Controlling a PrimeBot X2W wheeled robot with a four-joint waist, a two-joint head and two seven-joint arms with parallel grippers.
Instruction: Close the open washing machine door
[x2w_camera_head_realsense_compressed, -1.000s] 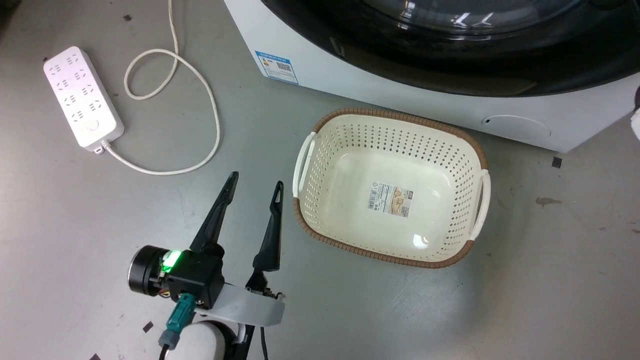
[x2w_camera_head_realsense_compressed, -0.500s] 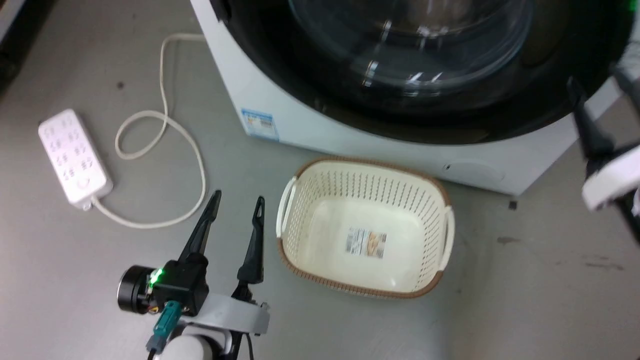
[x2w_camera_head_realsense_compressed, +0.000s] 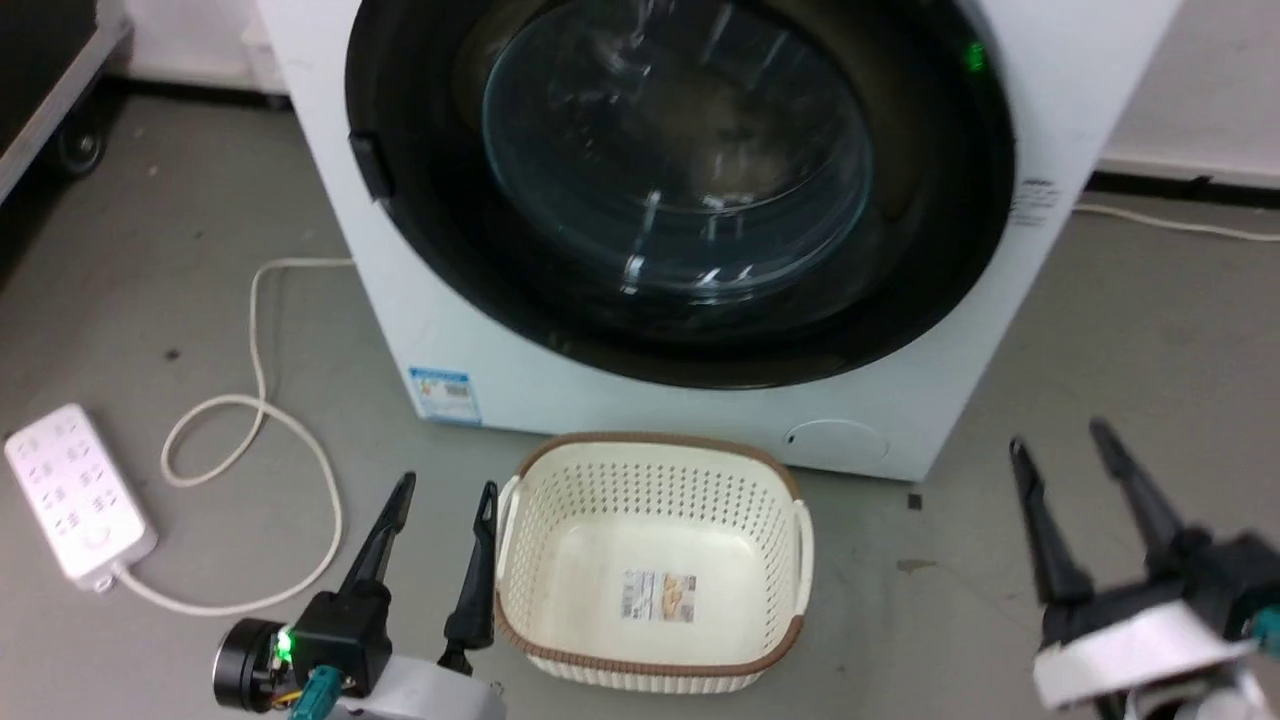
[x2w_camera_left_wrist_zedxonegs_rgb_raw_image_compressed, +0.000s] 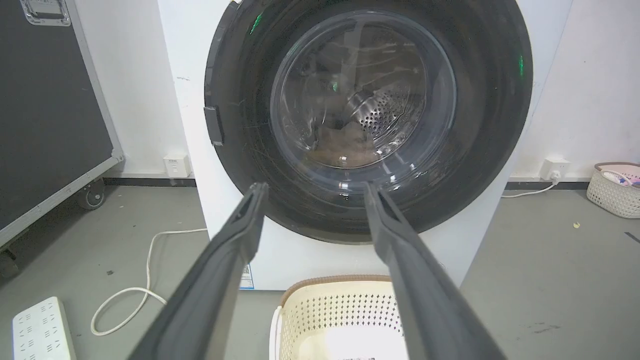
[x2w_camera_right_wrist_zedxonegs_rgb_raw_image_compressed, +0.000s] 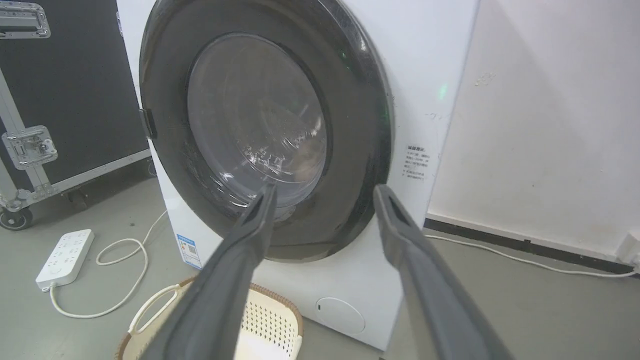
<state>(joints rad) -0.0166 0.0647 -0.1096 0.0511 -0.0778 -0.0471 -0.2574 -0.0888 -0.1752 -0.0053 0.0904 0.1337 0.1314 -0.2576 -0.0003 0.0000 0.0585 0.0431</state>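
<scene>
The white washing machine (x2w_camera_head_realsense_compressed: 600, 390) stands straight ahead on the floor. Its door (x2w_camera_head_realsense_compressed: 680, 170), a wide black rim around a bulging glass window, lies flat against the machine's front in all three views, with a small black tab (x2w_camera_head_realsense_compressed: 370, 165) on its left edge. Through the door (x2w_camera_left_wrist_zedxonegs_rgb_raw_image_compressed: 362, 95) glass I make out the steel drum and something brown inside. My left gripper (x2w_camera_head_realsense_compressed: 447, 485) hovers open and empty over the floor, low left, short of the machine. My right gripper (x2w_camera_head_realsense_compressed: 1057, 436) is open and empty at the lower right. Both point at the door (x2w_camera_right_wrist_zedxonegs_rgb_raw_image_compressed: 255, 120).
A cream perforated basket (x2w_camera_head_realsense_compressed: 660, 440) sits on the floor directly before the machine, between my grippers. A white power strip (x2w_camera_head_realsense_compressed: 65, 495) and its looped cord (x2w_camera_head_realsense_compressed: 250, 420) lie left. A black wheeled case (x2w_camera_left_wrist_zedxonegs_rgb_raw_image_compressed: 45, 100) stands far left; a small basket (x2w_camera_left_wrist_zedxonegs_rgb_raw_image_compressed: 615, 190) stands by the right wall.
The head camera has tilted up, so more of the machine front now shows. My right gripper has come into view at the lower right. The left gripper keeps its open pose.
</scene>
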